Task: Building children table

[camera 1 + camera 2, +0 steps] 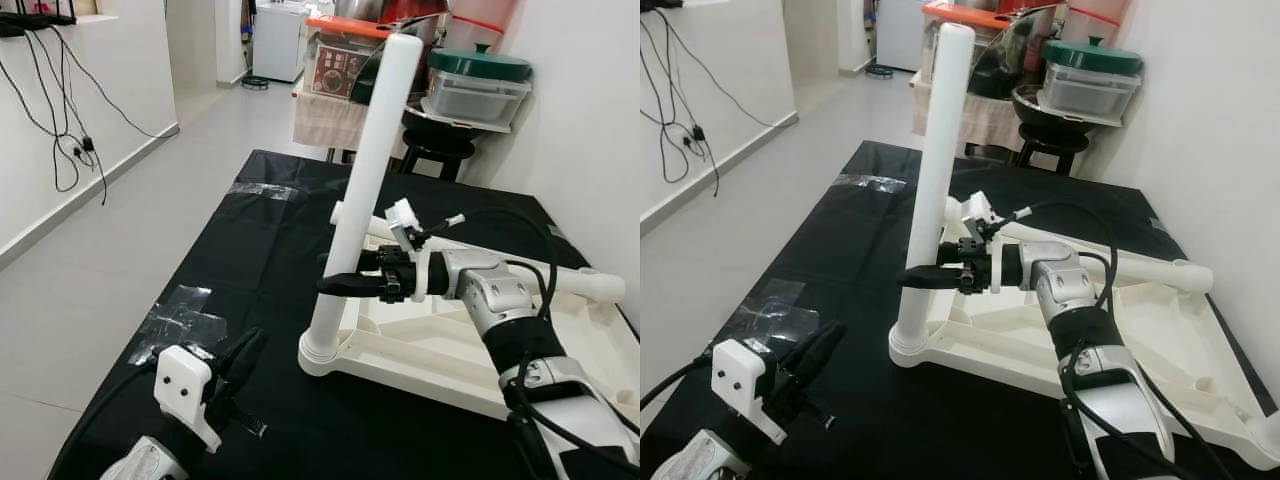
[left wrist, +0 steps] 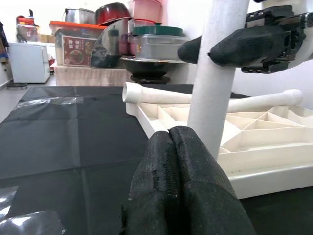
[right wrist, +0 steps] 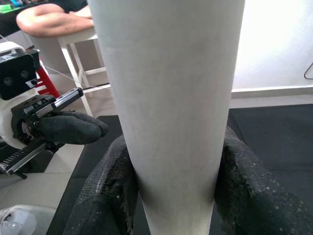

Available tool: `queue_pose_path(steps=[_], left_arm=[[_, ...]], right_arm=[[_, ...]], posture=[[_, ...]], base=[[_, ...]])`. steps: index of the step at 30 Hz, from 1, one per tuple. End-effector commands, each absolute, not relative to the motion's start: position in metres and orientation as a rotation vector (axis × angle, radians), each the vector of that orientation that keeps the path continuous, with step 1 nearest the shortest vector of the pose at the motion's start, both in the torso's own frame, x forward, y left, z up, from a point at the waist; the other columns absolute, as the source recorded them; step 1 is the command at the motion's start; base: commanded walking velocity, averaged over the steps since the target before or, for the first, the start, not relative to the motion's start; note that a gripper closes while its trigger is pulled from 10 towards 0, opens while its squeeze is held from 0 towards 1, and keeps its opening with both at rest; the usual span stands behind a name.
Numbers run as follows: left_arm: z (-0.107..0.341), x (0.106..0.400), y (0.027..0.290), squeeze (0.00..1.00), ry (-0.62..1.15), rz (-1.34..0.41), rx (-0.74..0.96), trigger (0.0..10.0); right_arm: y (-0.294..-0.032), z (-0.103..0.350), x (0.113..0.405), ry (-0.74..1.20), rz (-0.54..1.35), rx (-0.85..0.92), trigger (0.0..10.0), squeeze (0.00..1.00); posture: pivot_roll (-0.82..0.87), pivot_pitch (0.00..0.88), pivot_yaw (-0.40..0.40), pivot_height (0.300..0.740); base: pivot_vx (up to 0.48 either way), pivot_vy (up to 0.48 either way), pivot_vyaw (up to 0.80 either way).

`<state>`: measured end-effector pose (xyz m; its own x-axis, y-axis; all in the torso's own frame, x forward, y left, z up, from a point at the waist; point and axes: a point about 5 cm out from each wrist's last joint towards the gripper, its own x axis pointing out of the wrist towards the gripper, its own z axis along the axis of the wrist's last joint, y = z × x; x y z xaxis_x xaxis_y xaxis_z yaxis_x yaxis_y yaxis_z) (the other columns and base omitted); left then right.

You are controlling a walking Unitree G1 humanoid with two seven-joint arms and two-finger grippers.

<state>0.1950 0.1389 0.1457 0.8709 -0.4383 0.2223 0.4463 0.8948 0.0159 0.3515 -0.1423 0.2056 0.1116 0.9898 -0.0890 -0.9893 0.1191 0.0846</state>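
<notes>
My right arm reaches forward and inward across the upturned white plastic tabletop [image 1: 420, 350], forearm nearly level, wrist turned so my right gripper [image 1: 335, 283] points toward my left. Its two black fingers [image 3: 242, 196] are pinching the tall white plastic table leg [image 1: 370, 180], one on each side of the tube, about a third of the way up from its base. The leg stands almost upright, leaning slightly away from me, with its foot seated in the round socket at the near left corner of the tabletop.

The tabletop lies underside up, its ribbed compartments showing, on the black cloth [image 1: 250, 240] that covers the counter. A second white table leg [image 2: 195, 100] lies flat along the far edge of the tabletop, reaching toward the right wall.

My left arm sits low at the near left, bent up from below. My left gripper [image 1: 240, 365] hovers about a hand's breadth above the black cloth, near the socket corner but apart from it, aimed at the base of the standing leg. Its fingers [image 2: 183, 181] are pressed together with nothing between them.

Patches of clear tape [image 1: 180, 320] lie on the cloth at the left edge. Beyond the counter, a black round stool [image 1: 435, 150] carries a clear plastic container with a green lid [image 1: 478, 85].
</notes>
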Motion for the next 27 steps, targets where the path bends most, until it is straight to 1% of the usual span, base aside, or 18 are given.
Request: queue_pose_path(steps=[1, 3, 4, 5, 6, 7, 8, 9, 10, 13, 14, 18, 20, 21, 23, 24, 25, 27], left_arm=[[0.145, 0.194, 0.137, 0.0, -0.219, -0.466, -0.035, 10.0], [0.145, 0.193, 0.137, 0.0, -0.22, -0.467, -0.037, 10.0], [0.145, 0.193, 0.137, 0.0, -0.22, -0.467, -0.037, 10.0], [0.146, 0.192, 0.137, 0.0, -0.221, -0.466, -0.037, 10.0], [0.145, 0.191, 0.139, 0.0, -0.22, -0.465, -0.037, 10.0], [0.146, 0.19, 0.141, 0.0, -0.218, -0.465, -0.038, 10.0], [0.146, 0.19, 0.142, 0.0, -0.217, -0.465, -0.038, 10.0], [0.146, 0.19, 0.142, 0.0, -0.217, -0.465, -0.038, 10.0], [0.145, 0.19, 0.142, 0.0, -0.214, -0.467, -0.036, 10.0], [0.144, 0.191, 0.142, 0.0, -0.211, -0.469, -0.036, 10.0], [0.143, 0.192, 0.142, 0.0, -0.209, -0.471, -0.036, 10.0], [0.142, 0.194, 0.14, 0.0, -0.213, -0.476, -0.033, 10.0], [0.142, 0.195, 0.139, 0.0, -0.215, -0.47, -0.032, 10.0], [0.142, 0.195, 0.139, 0.0, -0.217, -0.466, -0.032, 10.0], [0.142, 0.195, 0.139, 0.0, -0.219, -0.464, -0.033, 10.0], [0.142, 0.196, 0.139, 0.0, -0.219, -0.466, -0.034, 10.0], [0.142, 0.196, 0.139, 0.0, -0.219, -0.466, -0.034, 10.0], [0.142, 0.196, 0.138, 0.0, -0.217, -0.473, -0.036, 10.0]], right_arm=[[-0.152, 0.2, 0.349, 0.152, 1.446, 0.051, 0.0, 0.0], [-0.167, 0.191, 0.338, 0.136, 1.352, 0.025, 0.0, 0.0], [-0.167, 0.191, 0.338, 0.136, 1.352, 0.025, 0.0, 0.0], [-0.169, 0.181, 0.326, 0.15, 1.262, 0.035, 0.0, 0.0], [-0.152, 0.157, 0.318, 0.177, 0.986, 0.039, 0.0, 0.0], [-0.131, 0.121, 0.289, 0.324, 0.744, 0.13, 0.0, 0.0], [-0.122, 0.103, 0.265, 0.433, 0.567, 0.185, 0.0, 0.0], [-0.122, 0.103, 0.265, 0.433, 0.567, 0.185, 0.0, 0.0], [-0.112, 0.103, 0.258, 0.417, 0.549, 0.075, 0.0, 0.0], [-0.108, 0.11, 0.265, 0.364, 0.579, 0.085, 0.0, 0.0], [-0.108, 0.117, 0.274, 0.304, 0.607, 0.086, 0.0, 0.0], [-0.102, 0.116, 0.284, 0.288, 0.676, 0.041, 0.0, 0.0], [-0.1, 0.116, 0.286, 0.288, 0.673, 0.02, 0.0, 0.0], [-0.098, 0.12, 0.285, 0.285, 0.696, 0.053, 10.0, 0.0], [-0.095, 0.123, 0.283, 0.285, 0.737, 0.079, 10.0, 0.0], [-0.091, 0.13, 0.279, 0.279, 0.783, 0.104, 10.0, 1.0], [-0.091, 0.13, 0.279, 0.279, 0.783, 0.104, 10.0, 1.0], [-0.088, 0.144, 0.277, 0.227, 0.914, 0.119, 10.0, 1.0]], posture=[[0.03, 0.0, -0.148, 0.74], [0.02, 0.0, -0.159, 0.74], [0.02, 0.0, -0.159, 0.74], [0.01, 0.0, -0.164, 0.74], [0.0, 0.0, -0.161, 0.74], [-0.01, 0.0, -0.158, 0.74], [0.0, 0.0, -0.156, 0.74], [0.0, 0.0, -0.156, 0.74], [0.0, 0.0, -0.149, 0.74], [-0.01, 0.0, -0.142, 0.74], [-0.01, 0.0, -0.144, 0.74], [0.01, 0.0, -0.166, 0.74], [0.01, 0.0, -0.166, 0.74], [0.01, 0.0, -0.165, 0.74], [0.01, 0.0, -0.165, 0.74], [0.01, 0.0, -0.16, 0.74], [0.01, 0.0, -0.16, 0.74], [0.0, 0.0, -0.154, 0.74]], base=[[0.0, 0.0, 0.0], [0.0, 0.0, 0.0], [0.0, 0.0, 0.0], [0.0, 0.0, 0.0], [0.0, 0.0, 0.0], [0.0, 0.0, 0.0], [0.0, 0.0, 0.0], [0.0, 0.0, 0.0], [0.0, 0.0, 0.0], [0.0, 0.0, 0.0], [0.0, 0.0, 0.0], [0.0, 0.0, 0.0], [0.0, 0.0, 0.0], [0.0, 0.0, 0.0], [0.0, 0.0, 0.0], [0.0, 0.0, 0.0], [0.0, 0.0, 0.0], [0.0, 0.0, 0.0]])
